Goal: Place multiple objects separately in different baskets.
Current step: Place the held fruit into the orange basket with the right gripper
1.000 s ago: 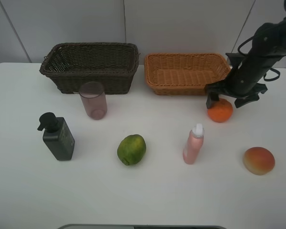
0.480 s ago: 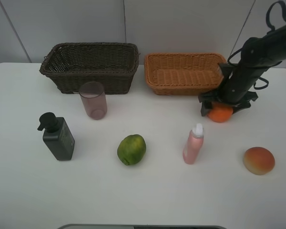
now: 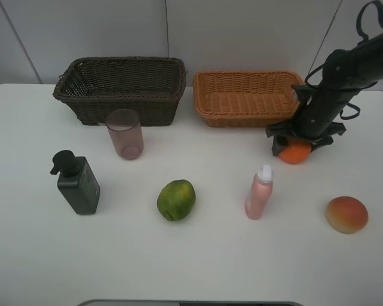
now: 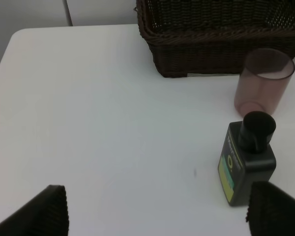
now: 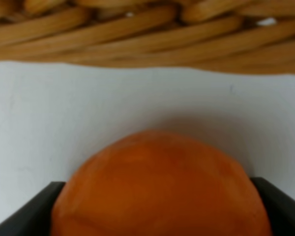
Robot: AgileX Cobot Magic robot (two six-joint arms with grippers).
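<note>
The orange [image 3: 295, 153] [image 5: 157, 187] rests on the table just in front of the light tan basket [image 3: 249, 74] [image 5: 137, 34]. My right gripper [image 3: 297, 144] [image 5: 157, 206] is down over it, a finger pressed to each side. The dark brown basket [image 3: 121, 61] [image 4: 221, 44] stands at the back left. In front of it are the pink cup [image 3: 124, 134] [image 4: 263, 81] and the dark pump bottle [image 3: 78, 183] [image 4: 247, 164]. The green fruit [image 3: 176, 199], pink spray bottle [image 3: 260, 192] and mango [image 3: 346, 214] lie nearer the front. My left gripper [image 4: 160, 209] is open, short of the pump bottle.
Both baskets hold nothing that I can see. The white table [image 3: 198, 261] ends at a wall behind the baskets. The left arm is outside the high view.
My right gripper has dropped from above and behind the orange to straddle it, and its fingers have closed in against the fruit. Everything else is where it was.
</note>
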